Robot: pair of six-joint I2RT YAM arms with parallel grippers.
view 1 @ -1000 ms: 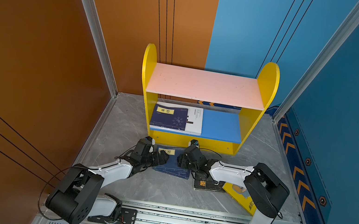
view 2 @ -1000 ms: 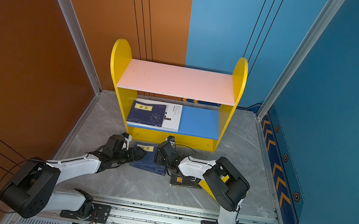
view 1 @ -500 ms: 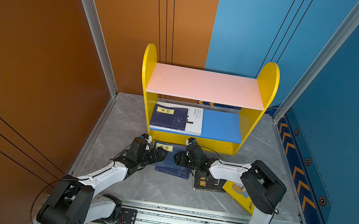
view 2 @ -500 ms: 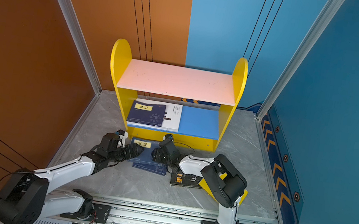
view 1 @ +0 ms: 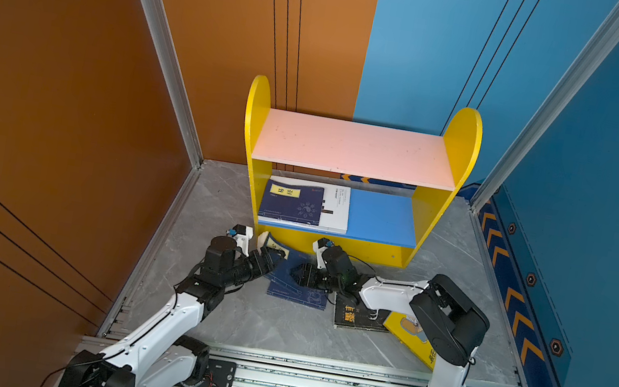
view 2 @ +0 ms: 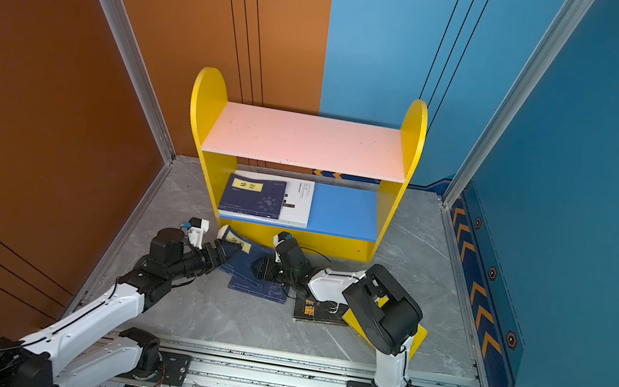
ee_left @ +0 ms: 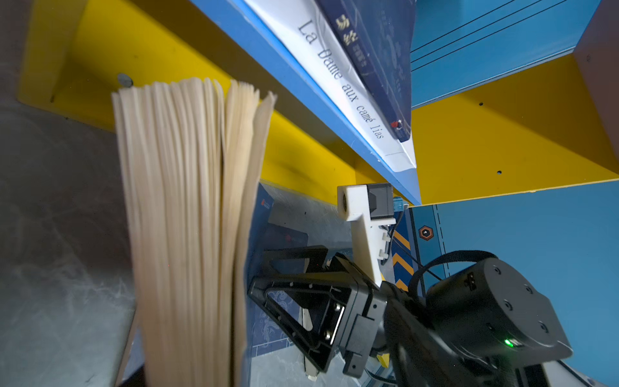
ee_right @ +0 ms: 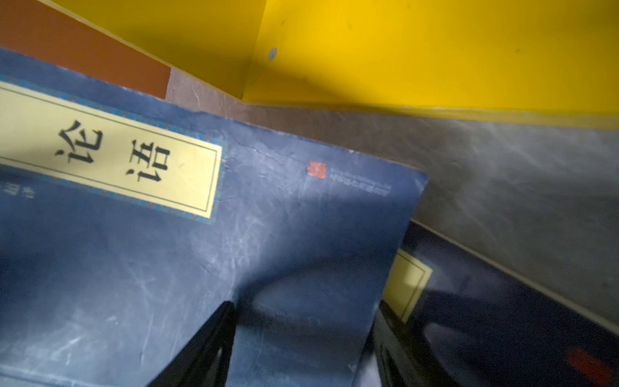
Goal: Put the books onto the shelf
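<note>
Paperback (ee_right: 268,251), navy with yellow title label, tilted, between left gripper's fingers; right gripper (view 1: 299,275) holds nothing; may slip and splay if left releases early.

Lots can't be made out here tbh. The yellow book (view 1: 405,332) is mostly buried under the right arm (view 1: 392,296), and part of the black book (view 1: 353,315) is covered too. On the shelf (view 1: 459,151), the white book (view 1: 337,207) is half hidden by a navy one (view 1: 291,204). Only the page edges of the lifted navy book (ee_left: 187,217) are shown in the left wrist view, cut off at the bottom. The right gripper (ee_right: 304,308) is seen clearly in the left wrist view, part open and holding nothing. The left gripper's grip can't be judged, as its tips are lost against the book.
</note>
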